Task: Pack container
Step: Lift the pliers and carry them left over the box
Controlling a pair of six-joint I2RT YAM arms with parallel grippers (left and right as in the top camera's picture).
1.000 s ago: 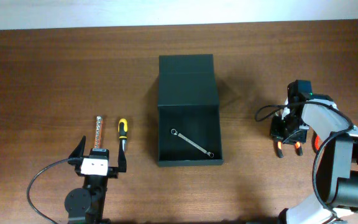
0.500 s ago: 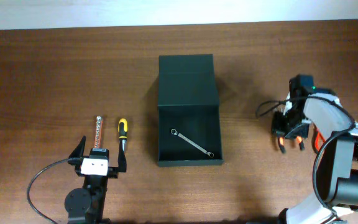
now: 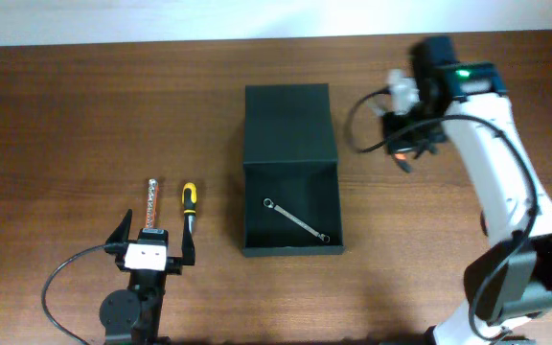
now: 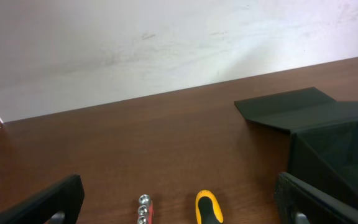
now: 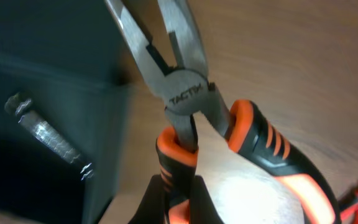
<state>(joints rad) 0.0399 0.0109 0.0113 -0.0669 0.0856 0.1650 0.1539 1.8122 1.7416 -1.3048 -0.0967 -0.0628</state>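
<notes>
The container (image 3: 244, 206) is a dark matte box at the table's middle, open, with its flap lid (image 3: 288, 120) lying flat behind it. A silver wrench (image 3: 297, 220) lies inside. My right gripper (image 3: 407, 144) is shut on the orange-and-black pliers (image 3: 402, 155), held in the air right of the lid. In the right wrist view the fingers (image 5: 179, 196) clamp one handle of the pliers (image 5: 185, 93), with the container (image 5: 42, 74) and the wrench (image 5: 45, 137) to the left below. My left gripper (image 3: 151, 241) is open and empty, just short of the hand tools.
A yellow-and-black screwdriver (image 3: 189, 203) and a red socket strip (image 3: 152, 199) lie left of the container; both show between my left fingers (image 4: 179, 214), strip then screwdriver (image 4: 209, 208) from left to right. The container's wall (image 4: 340, 155) stands to the right. A white wall runs behind the table.
My right gripper has lifted the pliers off the table at the right and carried them up and left, towards the container. The left arm has not moved.
</notes>
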